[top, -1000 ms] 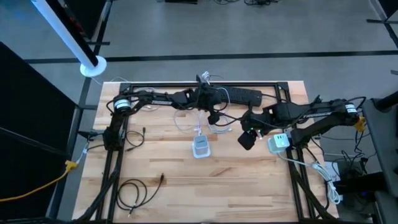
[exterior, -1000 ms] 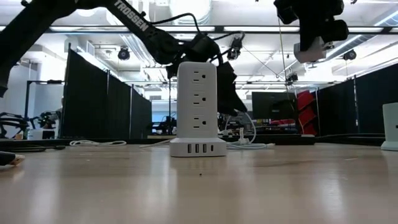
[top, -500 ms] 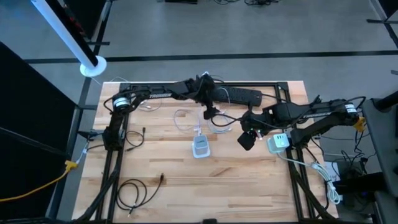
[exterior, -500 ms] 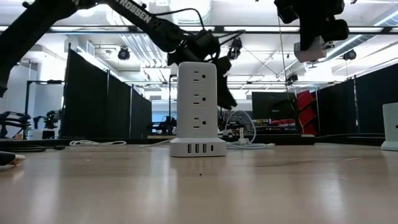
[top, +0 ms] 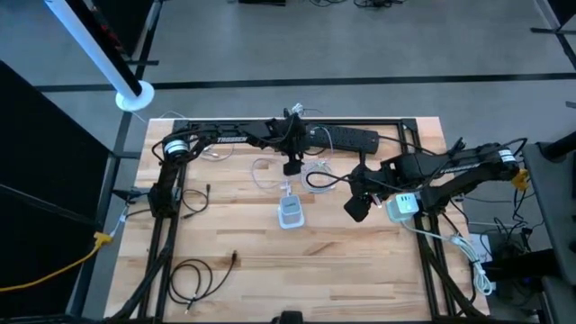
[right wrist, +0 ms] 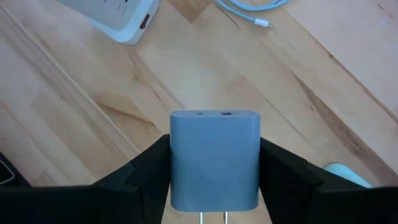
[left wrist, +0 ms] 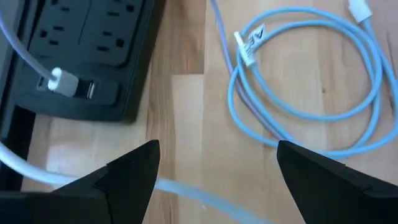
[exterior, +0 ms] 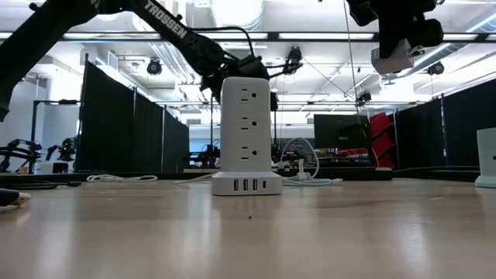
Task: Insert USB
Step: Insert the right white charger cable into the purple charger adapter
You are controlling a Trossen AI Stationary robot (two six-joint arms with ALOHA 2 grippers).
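My right gripper hovers above the table right of the white power tower, shut on a grey-blue USB charger block; the low view shows it high up. My left gripper is open above the far middle of the table. It looks down on a coiled pale cable lying flat on the wood and on a black power strip with a white USB plug stuck in it. The tower stands upright on its base. My right gripper pinches the charger block by its two opposite side faces between the two fingers. The block's port face points sideways, toward the tower, and its two prongs point the other way. It is lifted clear.
A second white cube charger sits at the table's right edge beside the right arm. A thin black cable lies coiled at the near left. A blurred white cord crosses close under the left fingers. Bare wood lies near of the tower.
My left gripper has come down a little and swung toward the table's left; in the low view it now is mostly hidden behind the tower. My right gripper with the block has stayed nearly still.
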